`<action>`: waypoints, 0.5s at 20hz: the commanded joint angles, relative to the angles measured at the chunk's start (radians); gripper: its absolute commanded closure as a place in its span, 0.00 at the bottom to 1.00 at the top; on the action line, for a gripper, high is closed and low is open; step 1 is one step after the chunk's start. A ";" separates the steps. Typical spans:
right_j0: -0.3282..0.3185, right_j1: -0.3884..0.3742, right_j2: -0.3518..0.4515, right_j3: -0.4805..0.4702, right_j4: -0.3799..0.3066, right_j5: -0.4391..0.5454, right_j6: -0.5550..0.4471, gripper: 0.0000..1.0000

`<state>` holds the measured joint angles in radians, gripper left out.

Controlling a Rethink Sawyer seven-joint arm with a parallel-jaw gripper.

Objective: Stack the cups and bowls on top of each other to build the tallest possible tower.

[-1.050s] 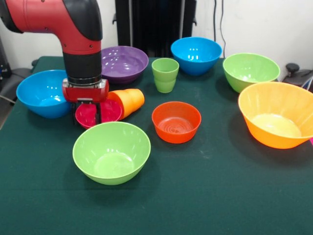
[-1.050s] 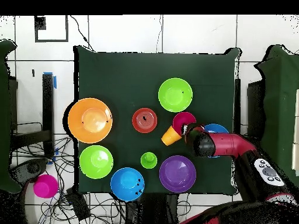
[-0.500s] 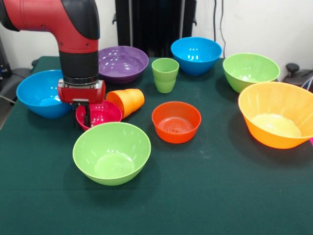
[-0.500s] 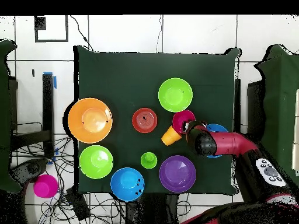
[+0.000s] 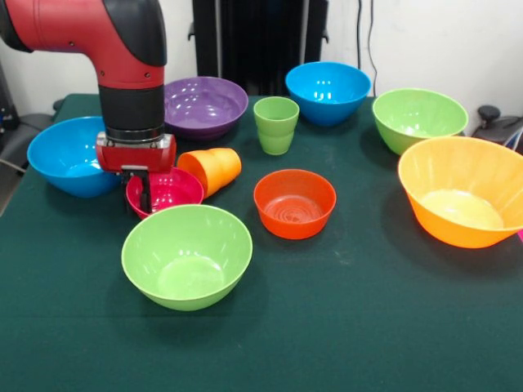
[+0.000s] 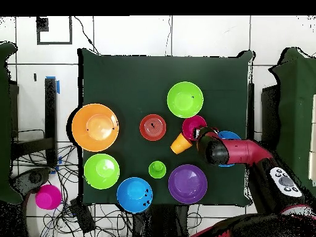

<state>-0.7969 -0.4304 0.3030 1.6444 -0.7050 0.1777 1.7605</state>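
Okay, your gripper (image 5: pixel 142 194) straddles the magenta bowl's (image 5: pixel 170 189) blue-bowl-side rim, fingers closed, clamped; orange cup (image 5: pixel 212 169) lies tipped just beside it.

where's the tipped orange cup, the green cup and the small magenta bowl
orange cup (image 5: pixel 214 169), front view, on its ribbed side wall as it lies tipped over
green cup (image 5: pixel 275 124), front view, on its outer wall, standing upright
magenta bowl (image 5: pixel 173 188), front view, on its inner surface, right of the gripper
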 commanded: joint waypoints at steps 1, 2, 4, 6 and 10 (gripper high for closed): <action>0.014 0.097 -0.013 -0.092 -0.026 0.002 0.039 1.00; 0.012 0.097 -0.012 -0.092 -0.026 0.004 0.037 1.00; 0.009 0.096 -0.007 -0.094 -0.026 0.010 0.030 1.00; 0.009 0.095 -0.007 -0.092 -0.027 0.010 0.029 1.00; 0.011 0.100 -0.015 -0.088 -0.026 0.005 0.038 1.00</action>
<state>-0.7969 -0.4304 0.3030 1.6444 -0.7050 0.1777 1.7605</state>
